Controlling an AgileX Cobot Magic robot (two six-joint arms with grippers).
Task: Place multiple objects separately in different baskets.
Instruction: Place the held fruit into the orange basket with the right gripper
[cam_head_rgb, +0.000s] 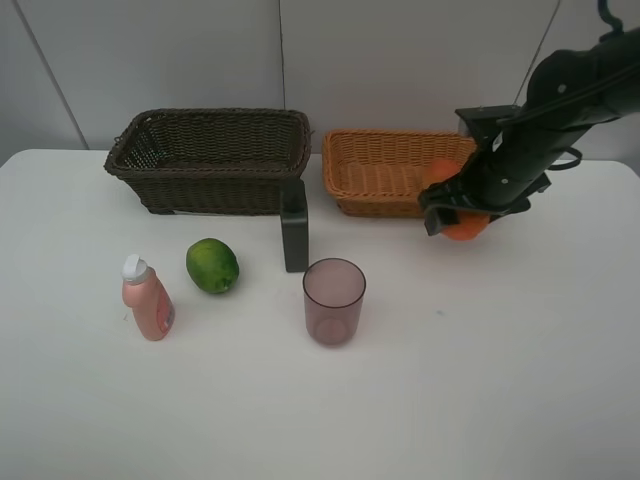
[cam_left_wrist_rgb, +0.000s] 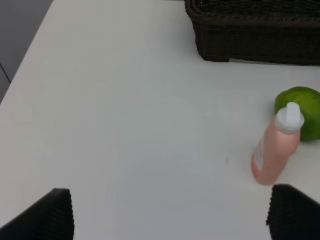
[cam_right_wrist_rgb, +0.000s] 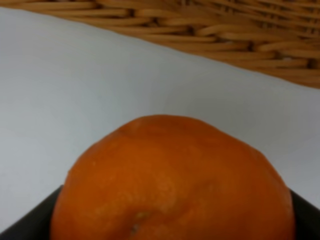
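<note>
My right gripper (cam_head_rgb: 458, 212) is shut on the orange (cam_head_rgb: 466, 228) (cam_right_wrist_rgb: 170, 175), held just above the table by the front right corner of the light tan basket (cam_head_rgb: 372, 196) (cam_right_wrist_rgb: 210, 30). A red-orange fruit (cam_head_rgb: 439, 171) shows at that basket's right end, partly hidden by the arm. The dark brown basket (cam_head_rgb: 210, 188) (cam_left_wrist_rgb: 255, 37) stands to the left. In front of it are the dark green bottle (cam_head_rgb: 295, 230), purple cup (cam_head_rgb: 333, 300), green fruit (cam_head_rgb: 212, 265) (cam_left_wrist_rgb: 305, 107) and pink bottle (cam_head_rgb: 147, 300) (cam_left_wrist_rgb: 275, 152). My left gripper (cam_left_wrist_rgb: 172, 215) hangs open over bare table beside the pink bottle.
The white table's (cam_head_rgb: 480, 380) front and right parts are bare. A pale wall rises right behind both baskets. In the left wrist view the table's left edge (cam_left_wrist_rgb: 30, 55) runs near the gripper.
</note>
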